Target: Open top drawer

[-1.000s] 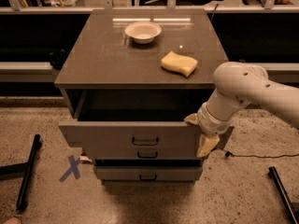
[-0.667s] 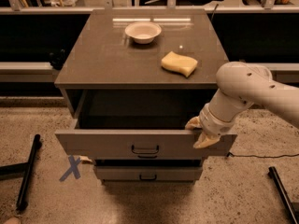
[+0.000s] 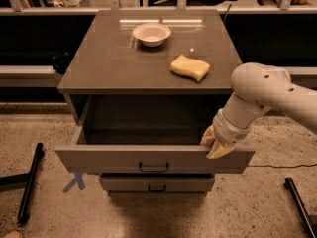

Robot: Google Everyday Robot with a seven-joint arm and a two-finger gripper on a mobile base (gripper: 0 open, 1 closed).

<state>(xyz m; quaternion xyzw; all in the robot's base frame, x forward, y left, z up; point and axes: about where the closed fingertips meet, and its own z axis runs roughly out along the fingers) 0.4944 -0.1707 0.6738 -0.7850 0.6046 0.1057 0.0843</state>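
Observation:
The top drawer (image 3: 104,158) is the widest grey-brown front, with a small dark loop handle (image 3: 153,167) at its centre. It stands pulled well out of the cabinet, and its dark inside shows empty. My gripper (image 3: 214,145) rests on the drawer's top front edge near its right end, at the end of my white arm (image 3: 262,93) that reaches in from the right. The yellowish fingertips hook over the front panel's rim.
A white bowl (image 3: 151,33) and a yellow sponge (image 3: 190,67) lie on the cabinet top (image 3: 109,63). A narrower drawer front (image 3: 157,184) sits below. Black stand legs lie on the floor at left (image 3: 29,182) and right (image 3: 299,205). A blue tape cross (image 3: 74,182) marks the floor.
The top drawer has slid further out toward the camera, but my gripper has barely moved.

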